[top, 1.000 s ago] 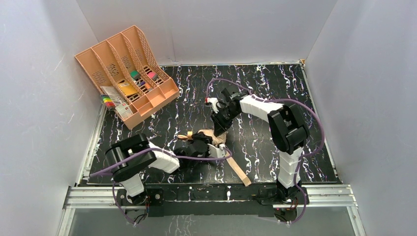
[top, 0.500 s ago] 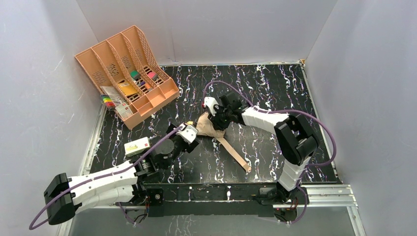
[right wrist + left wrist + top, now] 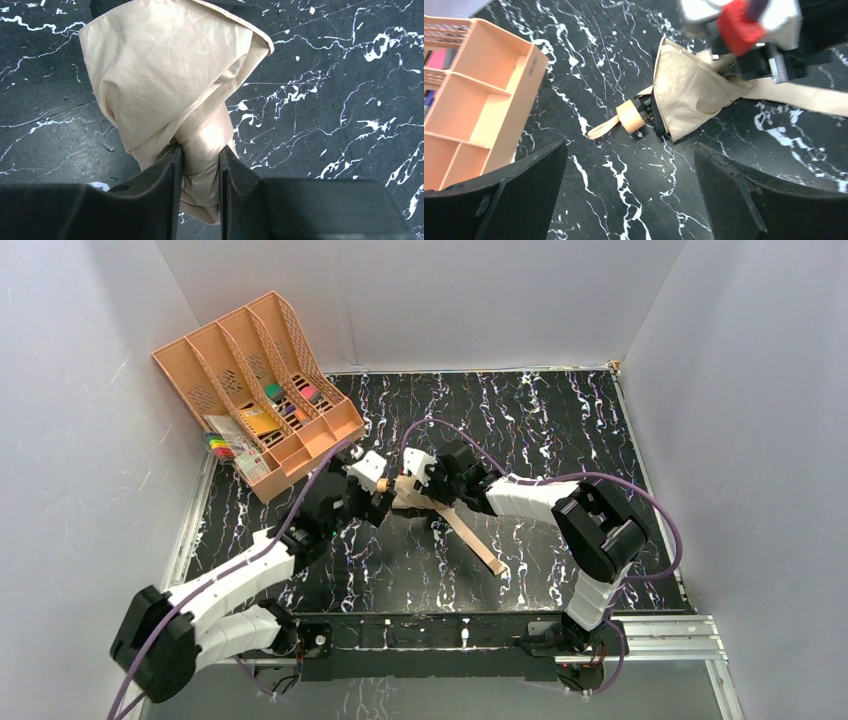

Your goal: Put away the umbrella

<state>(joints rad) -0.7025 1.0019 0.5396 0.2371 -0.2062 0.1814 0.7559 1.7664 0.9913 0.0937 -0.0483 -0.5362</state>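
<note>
Umbrella lies diagonally, handle toward the tray; right gripper pinching it, left gripper spread wide

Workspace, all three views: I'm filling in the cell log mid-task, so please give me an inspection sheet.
Surface: black marbled table, no spills seen.
Job's things: umbrella on the table, fabric loosely bunched, handle toward the file tray.
Clutter: small colourful items in the tray's compartments.
Tools: left tool open and empty, facing the handle; right tool pinching the umbrella's fabric.
Cables: purple cables looped along both arms, no snag seen.
Surroundings: plain white walls on three sides.
</note>
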